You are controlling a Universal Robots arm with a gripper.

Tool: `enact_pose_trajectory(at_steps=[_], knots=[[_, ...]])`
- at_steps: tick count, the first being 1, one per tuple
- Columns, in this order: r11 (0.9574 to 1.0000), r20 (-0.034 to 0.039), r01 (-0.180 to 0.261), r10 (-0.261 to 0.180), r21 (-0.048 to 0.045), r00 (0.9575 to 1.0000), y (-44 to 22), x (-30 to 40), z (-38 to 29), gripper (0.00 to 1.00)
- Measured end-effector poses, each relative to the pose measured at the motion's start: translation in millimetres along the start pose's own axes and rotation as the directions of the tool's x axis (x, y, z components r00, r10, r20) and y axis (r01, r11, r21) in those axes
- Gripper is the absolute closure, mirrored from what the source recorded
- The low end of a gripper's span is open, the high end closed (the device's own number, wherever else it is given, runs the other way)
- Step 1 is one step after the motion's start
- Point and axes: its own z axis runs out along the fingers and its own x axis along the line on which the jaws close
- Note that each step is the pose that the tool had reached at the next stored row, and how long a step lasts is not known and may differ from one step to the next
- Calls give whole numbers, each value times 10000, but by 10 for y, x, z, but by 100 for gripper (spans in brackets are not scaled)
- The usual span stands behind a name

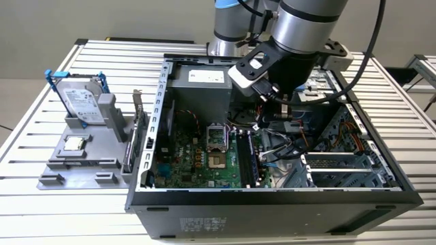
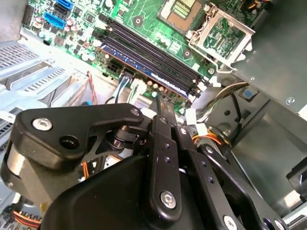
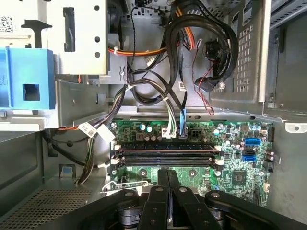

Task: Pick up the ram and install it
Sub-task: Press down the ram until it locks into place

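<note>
Ram (image 2: 144,72) seated in motherboard slot (image 3: 165,154), fingers (image 2: 165,125) closed just above.

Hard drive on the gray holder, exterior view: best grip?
Probably pinch the hard drive by its upper half, across the two flat faces, coming from above. It stands on edge, leaning a little, with its lower end seated in the gray holder, and blue rails run along its side edges.

pincer (image 3: 167,178) shut; arm downward

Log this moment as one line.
arm: inside open black computer case | claw: shut, above black memory slots | ram: seated in slot
</note>
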Motion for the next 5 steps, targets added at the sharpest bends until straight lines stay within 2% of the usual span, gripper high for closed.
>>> enact_pose_trajectory(at_steps=[5], knots=[[10000, 3, 0, 0, 1, 10000, 0, 0, -3, 100]])
